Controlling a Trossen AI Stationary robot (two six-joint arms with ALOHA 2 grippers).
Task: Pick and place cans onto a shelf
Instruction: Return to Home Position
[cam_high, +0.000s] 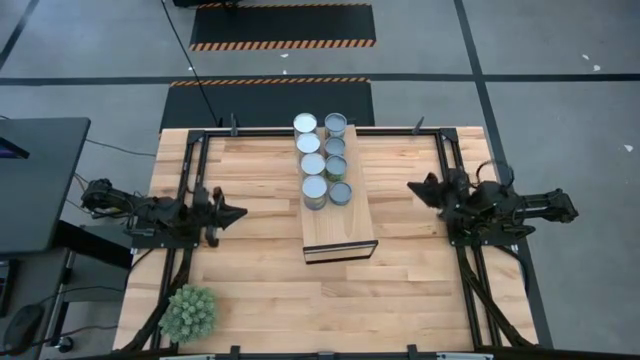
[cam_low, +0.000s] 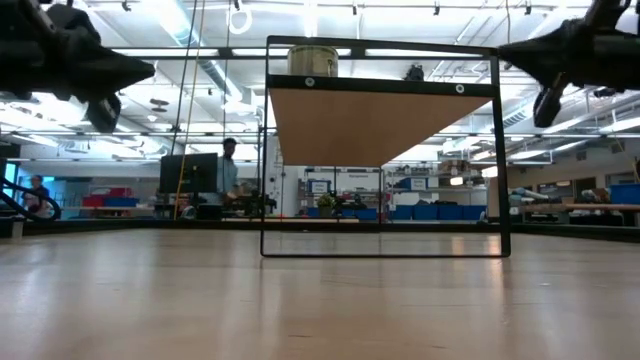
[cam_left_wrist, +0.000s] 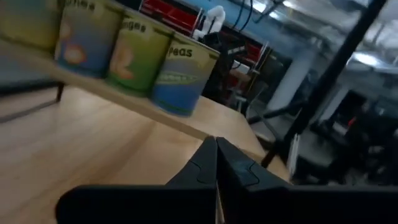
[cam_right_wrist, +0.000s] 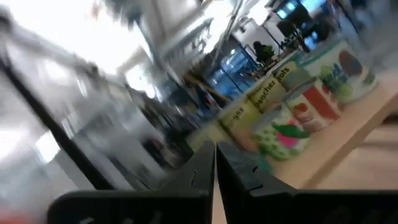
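The shelf (cam_high: 338, 222), a long light-wood top on a dark frame, stands mid-table; the low view shows it from below (cam_low: 380, 115). Several cans (cam_high: 324, 160) stand upright in two rows on the far half of its top; their printed labels show in the left wrist view (cam_left_wrist: 180, 74) and the right wrist view (cam_right_wrist: 311, 106). My left gripper (cam_high: 238, 212) hovers left of the shelf, shut and pointing level toward it (cam_left_wrist: 216, 149). My right gripper (cam_high: 412, 187) hovers right of the shelf, shut and tipped slightly up (cam_right_wrist: 215, 152). Neither holds anything.
A spiky green plant ball (cam_high: 189, 312) sits at the table's near left corner. Dark frame rails (cam_high: 190, 170) run along the table's left, right and far sides. A dark desk (cam_high: 35, 180) stands beyond the left edge. A person (cam_low: 228, 165) stands in the room behind.
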